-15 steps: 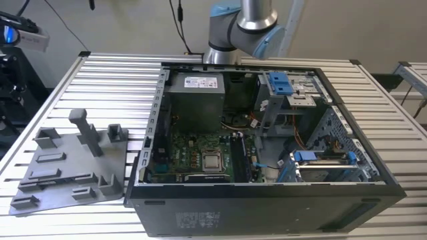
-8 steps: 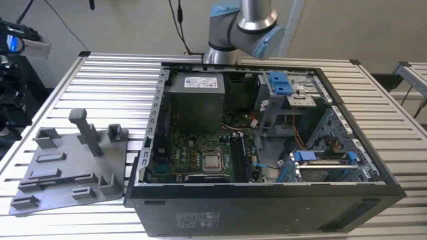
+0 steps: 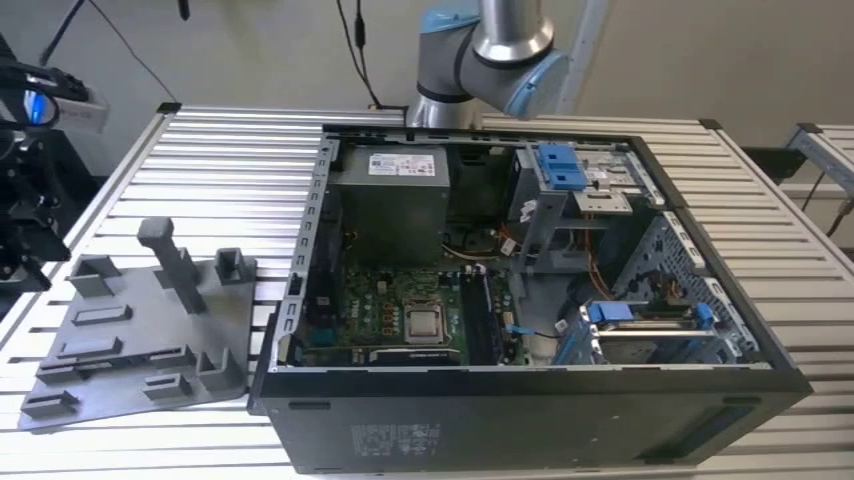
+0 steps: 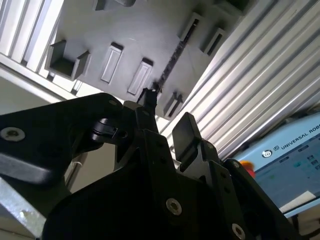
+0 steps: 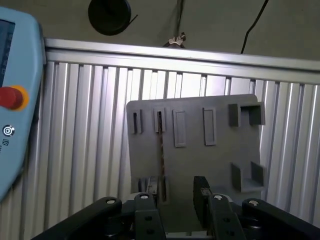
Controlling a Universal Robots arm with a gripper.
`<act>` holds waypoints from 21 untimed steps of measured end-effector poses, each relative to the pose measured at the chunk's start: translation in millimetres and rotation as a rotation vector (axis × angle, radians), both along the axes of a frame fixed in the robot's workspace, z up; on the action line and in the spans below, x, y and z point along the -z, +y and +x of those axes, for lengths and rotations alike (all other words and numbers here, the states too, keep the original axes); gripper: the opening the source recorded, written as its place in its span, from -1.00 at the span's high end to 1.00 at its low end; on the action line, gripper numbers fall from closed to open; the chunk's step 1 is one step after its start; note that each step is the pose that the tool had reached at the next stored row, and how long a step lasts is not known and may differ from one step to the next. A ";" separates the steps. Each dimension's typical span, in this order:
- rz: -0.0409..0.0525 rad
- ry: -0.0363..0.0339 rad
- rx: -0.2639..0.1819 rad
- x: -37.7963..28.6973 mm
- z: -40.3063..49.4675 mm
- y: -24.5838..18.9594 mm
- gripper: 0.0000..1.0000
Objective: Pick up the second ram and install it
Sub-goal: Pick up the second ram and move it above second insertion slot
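Ram (image 5: 160, 150) edge-up in tray (image 3: 134, 300), exterior view: case's (image 3: 534, 400) 9 o'clock. We judge it light, stiff, fragile; pinch flat faces. Gripper (image 5: 175, 192) jaws wide, empty.

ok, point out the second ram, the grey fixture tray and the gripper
second ram (image 5: 161, 150): first wrist view, midway along its thin dark edge, standing in the tray.
grey fixture tray (image 5: 220, 162): first wrist view, bare flat face.
gripper (image 5: 174, 192): first wrist view, open gap midway between its fingertips.

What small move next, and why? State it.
Probably nudge the open gripper sideways: the ram, standing on edge in the tray, seems to line up with one finger, not the gap.
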State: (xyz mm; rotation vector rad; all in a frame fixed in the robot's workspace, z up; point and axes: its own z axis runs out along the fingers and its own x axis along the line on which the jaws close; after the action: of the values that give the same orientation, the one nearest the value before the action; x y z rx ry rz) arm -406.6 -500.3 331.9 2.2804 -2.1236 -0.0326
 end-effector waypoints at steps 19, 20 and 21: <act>-0.0001 0.0001 -0.021 34.5 -0.1 -0.1 0.16; 0.0000 0.0000 -0.021 36.4 -0.1 -0.1 0.16; 0.0000 0.0000 -0.022 38.2 -0.2 -0.1 0.16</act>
State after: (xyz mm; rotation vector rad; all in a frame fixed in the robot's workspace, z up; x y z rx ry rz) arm -406.8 -500.4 293.7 2.3032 -2.0985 -0.0321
